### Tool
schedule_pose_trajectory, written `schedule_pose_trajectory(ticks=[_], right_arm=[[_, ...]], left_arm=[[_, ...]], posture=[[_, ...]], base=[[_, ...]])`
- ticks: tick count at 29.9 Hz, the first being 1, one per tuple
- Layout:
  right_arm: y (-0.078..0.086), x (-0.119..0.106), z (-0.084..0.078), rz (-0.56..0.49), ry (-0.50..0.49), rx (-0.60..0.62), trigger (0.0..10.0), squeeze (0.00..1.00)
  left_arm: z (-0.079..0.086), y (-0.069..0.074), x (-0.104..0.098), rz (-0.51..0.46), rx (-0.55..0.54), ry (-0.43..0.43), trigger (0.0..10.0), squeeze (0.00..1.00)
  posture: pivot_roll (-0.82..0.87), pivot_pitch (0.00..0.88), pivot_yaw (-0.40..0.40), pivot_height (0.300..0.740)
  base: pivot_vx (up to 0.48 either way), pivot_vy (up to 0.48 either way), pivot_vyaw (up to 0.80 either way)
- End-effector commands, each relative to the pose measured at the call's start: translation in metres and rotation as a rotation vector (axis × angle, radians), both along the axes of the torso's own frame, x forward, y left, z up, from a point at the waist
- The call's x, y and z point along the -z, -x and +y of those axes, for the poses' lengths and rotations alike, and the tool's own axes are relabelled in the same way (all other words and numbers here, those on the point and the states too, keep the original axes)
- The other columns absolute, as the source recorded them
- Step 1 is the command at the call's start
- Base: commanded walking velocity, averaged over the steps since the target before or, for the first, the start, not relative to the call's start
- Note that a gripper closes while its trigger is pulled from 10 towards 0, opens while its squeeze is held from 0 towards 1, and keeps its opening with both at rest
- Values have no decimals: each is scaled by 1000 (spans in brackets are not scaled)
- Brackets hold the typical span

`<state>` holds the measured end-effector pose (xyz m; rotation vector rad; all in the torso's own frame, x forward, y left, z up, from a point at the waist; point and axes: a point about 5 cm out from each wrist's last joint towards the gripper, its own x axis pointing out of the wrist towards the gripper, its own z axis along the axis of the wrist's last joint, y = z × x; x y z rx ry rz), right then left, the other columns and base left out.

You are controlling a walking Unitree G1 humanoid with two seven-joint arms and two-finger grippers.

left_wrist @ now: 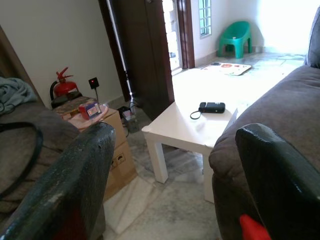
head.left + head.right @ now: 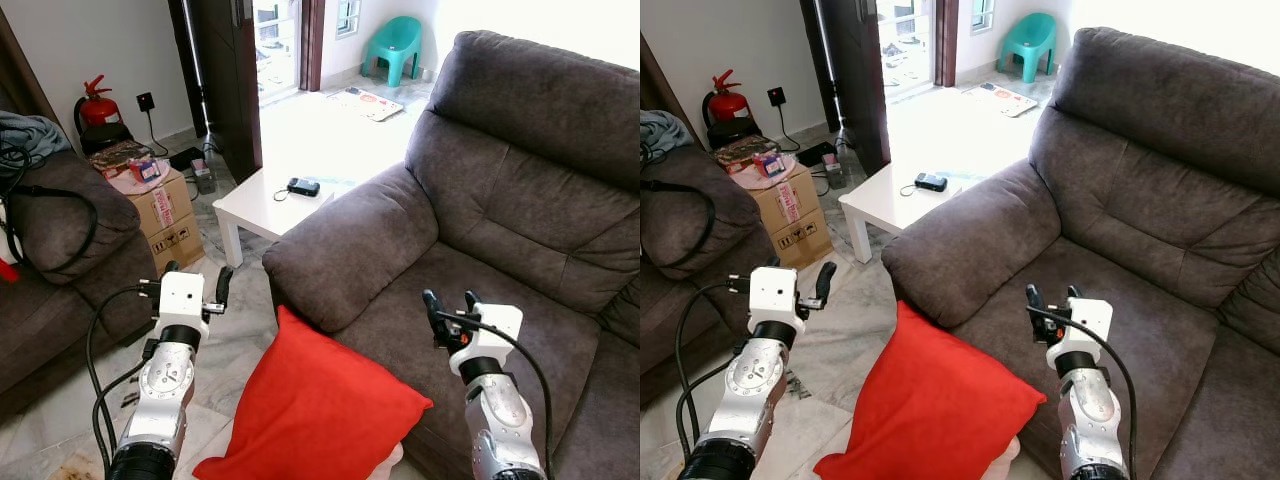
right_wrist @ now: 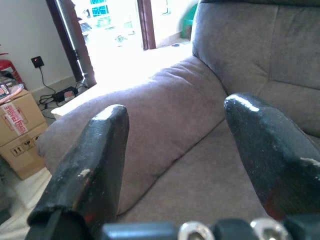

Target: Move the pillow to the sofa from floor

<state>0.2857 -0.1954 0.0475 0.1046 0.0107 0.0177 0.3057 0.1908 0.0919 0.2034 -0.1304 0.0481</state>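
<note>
Red pillow point(image 2: 315, 410) against sofa point(image 2: 500, 200)

Marble floor point(image 2: 235, 345) w/ red pillow point(image 2: 315, 410), cardboard boxes point(image 2: 165, 215), white table point(image 2: 270, 205) carrying poss. a camera point(image 2: 303, 186).

A white side table point(image 2: 262, 205) carried a black device point(image 2: 303, 186); beside it stood a cardboard box point(image 2: 160, 215), a fire extinguisher point(image 2: 97, 103) beyond.

Nothing can be read with confidence. The cardboard box point(image 2: 165, 222) at the left, beside the white table point(image 2: 262, 203), carries small black handling symbols and a pale label with red print (too small to make out).
</note>
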Motion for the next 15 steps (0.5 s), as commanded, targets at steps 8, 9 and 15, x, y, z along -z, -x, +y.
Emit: schedule_pose_trajectory(ticks=[8,9,15], right_arm=[[-5,-8,2,-15,-9,-2,10000,0],[-5,-8,2,-15,-9,-2,10000,0],[-8,-10,4,-15,-14,-9,10000,0]], left_arm=[[-3,-4,-10,-25,0,0,10000,0],[-3,-4,-10,-25,0,0,10000,0],[-2,-4,-10,-17,-5,-4,10000,0]], posture=[[5,0,-53,732],[5,0,-53,732],[5,0,-53,732]], base=[[-225,0,0],[0,0,0],[0,0,0]])
